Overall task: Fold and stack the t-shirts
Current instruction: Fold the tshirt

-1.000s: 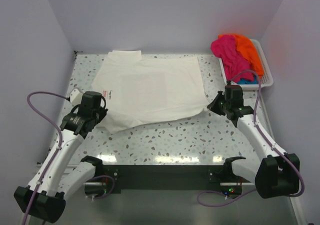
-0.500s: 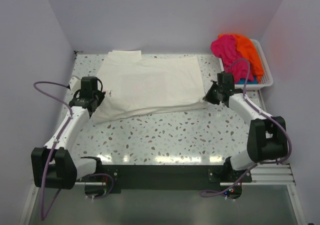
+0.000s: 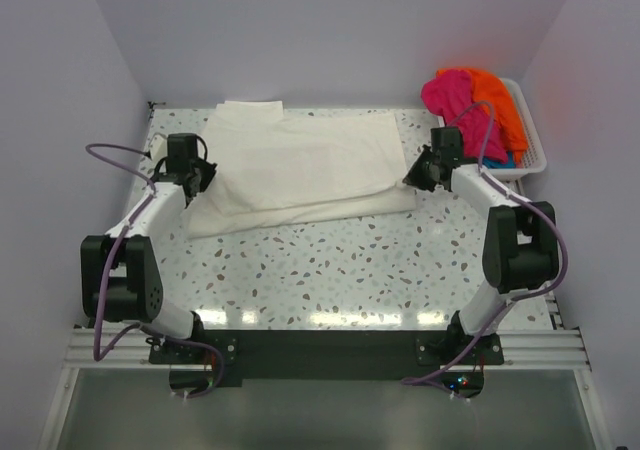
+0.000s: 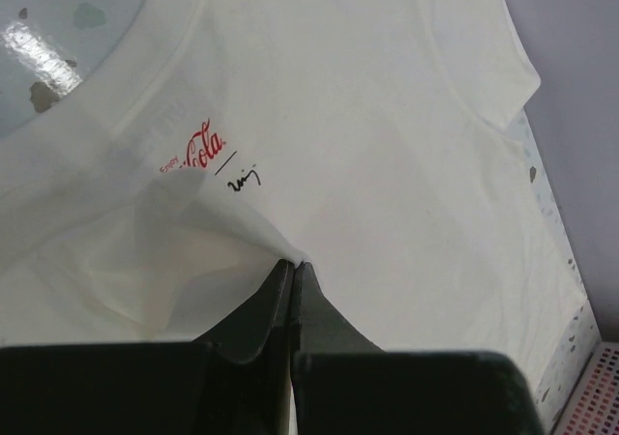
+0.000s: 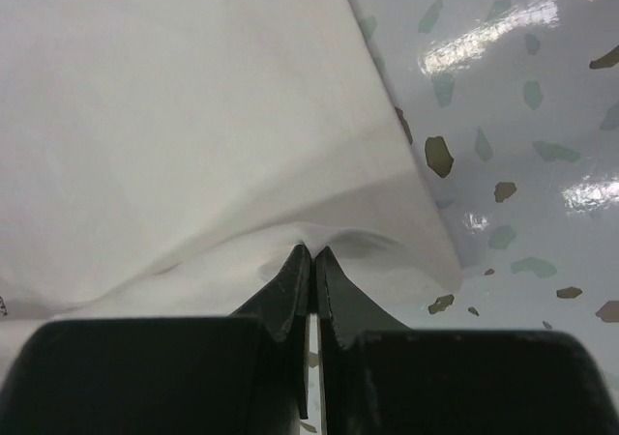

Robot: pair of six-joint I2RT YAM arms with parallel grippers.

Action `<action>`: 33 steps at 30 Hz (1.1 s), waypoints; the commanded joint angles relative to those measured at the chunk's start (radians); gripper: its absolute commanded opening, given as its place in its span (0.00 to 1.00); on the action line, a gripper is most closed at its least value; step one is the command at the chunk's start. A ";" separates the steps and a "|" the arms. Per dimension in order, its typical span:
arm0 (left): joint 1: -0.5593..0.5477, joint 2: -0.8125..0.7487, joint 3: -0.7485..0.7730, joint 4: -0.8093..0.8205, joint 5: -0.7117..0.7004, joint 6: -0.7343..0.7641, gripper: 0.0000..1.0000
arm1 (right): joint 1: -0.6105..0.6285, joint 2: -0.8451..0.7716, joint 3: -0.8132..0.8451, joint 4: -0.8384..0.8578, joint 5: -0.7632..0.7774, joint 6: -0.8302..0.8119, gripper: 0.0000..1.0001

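Note:
The large cream-white t-shirt (image 3: 300, 165) lies across the back half of the table, its near part doubled over toward the back. My left gripper (image 3: 194, 179) is shut on the shirt's left edge, and in the left wrist view the left gripper (image 4: 293, 262) pinches a fold of cloth just below the small red logo (image 4: 198, 150). On the shirt's right edge my right gripper (image 3: 414, 178) is also shut; the right wrist view has the right gripper (image 5: 312, 250) nipping a raised pleat of cloth (image 5: 174, 116). Magenta-pink (image 3: 452, 100), orange (image 3: 495, 95) and teal (image 3: 497, 160) tees sit piled at the back right.
The coloured tees fill a white slatted basket (image 3: 537, 155) in the back right corner, close behind the right gripper. Purple walls close in the table on three sides. Speckled tabletop (image 3: 330, 260) shows in front of the shirt.
Both grippers have carried the shirt's near edge away from me toward the back, folding it over itself. Both arms now reach out much further.

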 commanded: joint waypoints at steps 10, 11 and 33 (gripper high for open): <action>0.007 0.104 0.163 0.075 0.015 0.014 0.00 | -0.056 0.082 0.081 0.055 -0.035 0.007 0.00; 0.030 0.107 0.166 0.075 0.014 0.015 0.00 | -0.057 0.087 0.085 0.055 -0.036 0.005 0.00; 0.079 0.290 0.342 0.056 0.066 0.026 0.61 | -0.072 0.282 0.369 -0.036 -0.082 -0.065 0.41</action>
